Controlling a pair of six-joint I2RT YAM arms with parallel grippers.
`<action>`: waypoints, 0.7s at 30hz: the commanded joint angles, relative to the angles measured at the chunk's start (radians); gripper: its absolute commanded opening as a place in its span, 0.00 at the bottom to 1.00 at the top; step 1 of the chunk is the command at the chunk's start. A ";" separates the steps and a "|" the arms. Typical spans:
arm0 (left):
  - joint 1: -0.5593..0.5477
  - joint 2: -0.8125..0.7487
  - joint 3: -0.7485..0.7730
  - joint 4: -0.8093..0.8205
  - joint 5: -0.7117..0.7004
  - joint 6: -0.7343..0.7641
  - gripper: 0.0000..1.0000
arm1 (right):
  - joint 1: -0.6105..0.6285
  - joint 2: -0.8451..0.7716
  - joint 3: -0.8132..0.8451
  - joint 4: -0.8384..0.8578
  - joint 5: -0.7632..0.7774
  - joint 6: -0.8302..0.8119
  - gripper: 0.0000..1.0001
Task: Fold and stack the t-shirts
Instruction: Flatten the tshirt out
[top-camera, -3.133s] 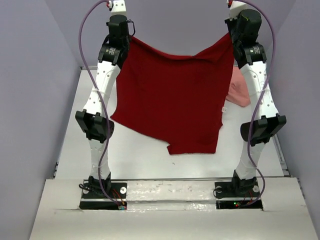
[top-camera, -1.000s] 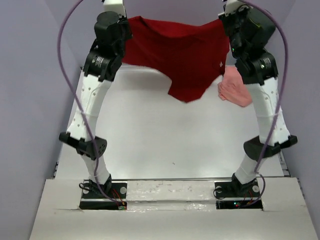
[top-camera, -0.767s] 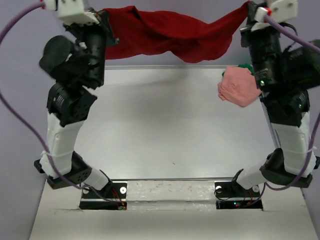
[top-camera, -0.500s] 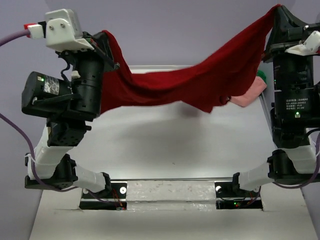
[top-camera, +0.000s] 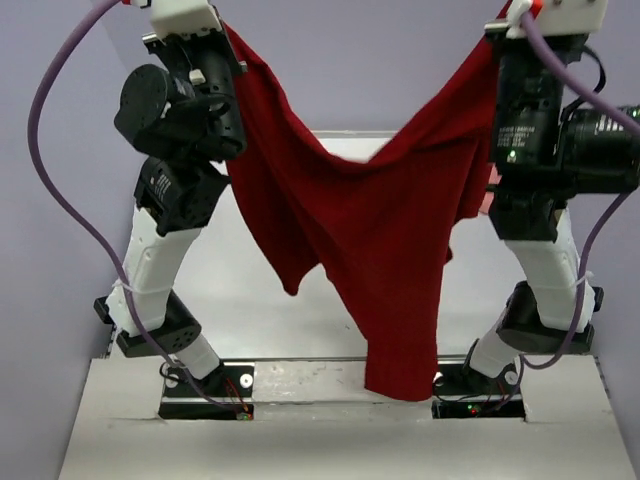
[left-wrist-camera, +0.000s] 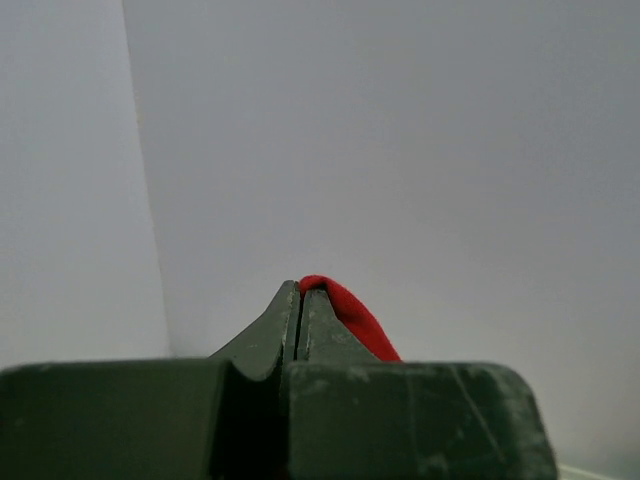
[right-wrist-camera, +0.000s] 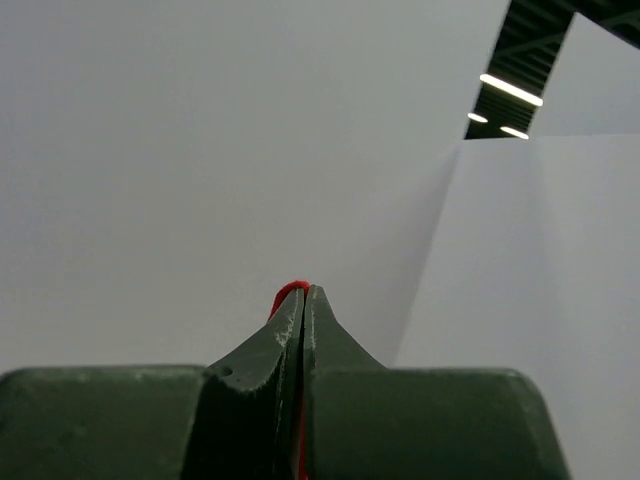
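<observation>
1. Table (top-camera: 270, 330): flat, matt white worktop with a pale rail along its near edge. Judged risk: if the cloth is lowered as it now hangs, it lands skewed and overhangs the near edge, because the low part of the cloth lies towards that edge.
2. Dark red t-shirt (top-camera: 370, 250): soft, plain, matt knit, hanging in air between the two raised grippers and clear of the table. The top edge sags in a deep V. One long fold droops lowest and, in the top view, appears over the near edge between the arm bases. A shorter point hangs towards the left. Judged risk: the slack middle can bunch or double over on landing and spoil a flat spread. The cause would be the uneven tension between the two held corners.
3. Left gripper (left-wrist-camera: 299, 300): dark, hard, wedge-shaped fingers (left-wrist-camera: 270, 335) pressed together, pinching a small roll of red cloth at the tips. Judged risk: so little fabric is caught that a jerk could pull it free.
4. Right gripper (right-wrist-camera: 303, 300): the same tapered dark fingers, pressed together on a thin sliver of red. This is the scantier hold and seems the likelier to slip.
</observation>
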 joint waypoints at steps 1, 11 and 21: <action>0.256 0.108 0.128 -0.130 0.305 -0.225 0.00 | -0.270 0.056 0.103 -0.245 -0.236 0.339 0.00; 0.636 0.242 0.115 -0.180 0.599 -0.390 0.00 | -0.861 0.222 0.127 -0.457 -0.562 0.841 0.00; 0.621 0.106 -0.009 -0.186 0.564 -0.375 0.00 | -0.885 0.072 0.066 -0.526 -0.596 0.881 0.00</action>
